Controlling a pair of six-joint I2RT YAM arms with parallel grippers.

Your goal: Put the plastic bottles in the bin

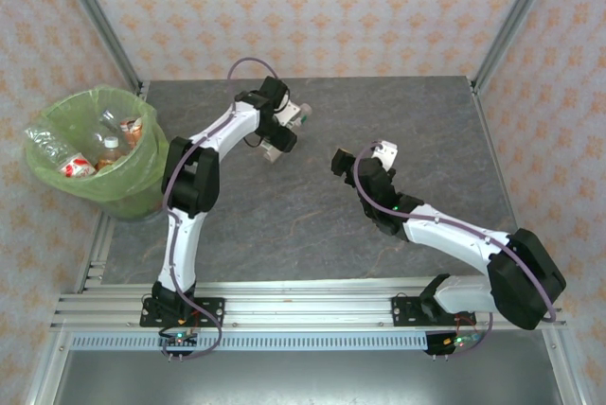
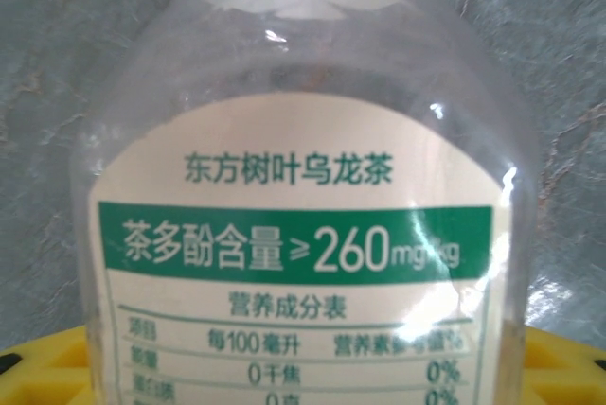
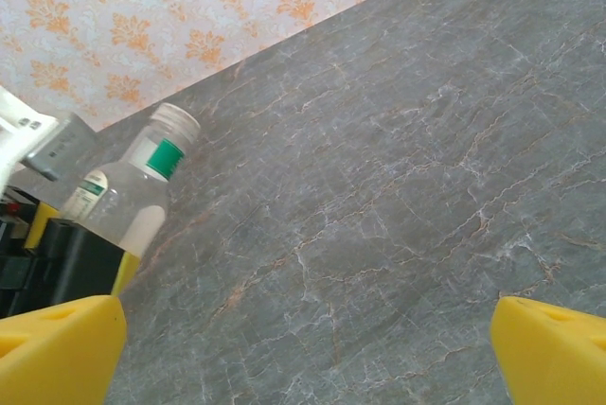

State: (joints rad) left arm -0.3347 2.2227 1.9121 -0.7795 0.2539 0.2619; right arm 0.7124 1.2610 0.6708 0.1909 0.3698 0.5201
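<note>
A clear plastic bottle [image 2: 303, 187] with a white-green label and a white cap sits between the yellow pads [image 2: 43, 367] of my left gripper [image 1: 277, 138], which is closing on it above the back middle of the table. The right wrist view has this bottle [image 3: 133, 202] tilted, with its cap toward the wall. The bin [image 1: 142, 173], lined with a lime-green bag, stands off the table's left edge and holds several bottles [image 1: 79, 167] with red and orange labels. My right gripper [image 1: 341, 161] hangs open over bare table, its yellow fingertips [image 3: 57, 348] wide apart.
The grey marble table [image 1: 312, 235] is walled by patterned panels at the back and sides. Metal posts [image 1: 95, 17] rise at the back corners. The two grippers are about a hand's width apart near the table's middle.
</note>
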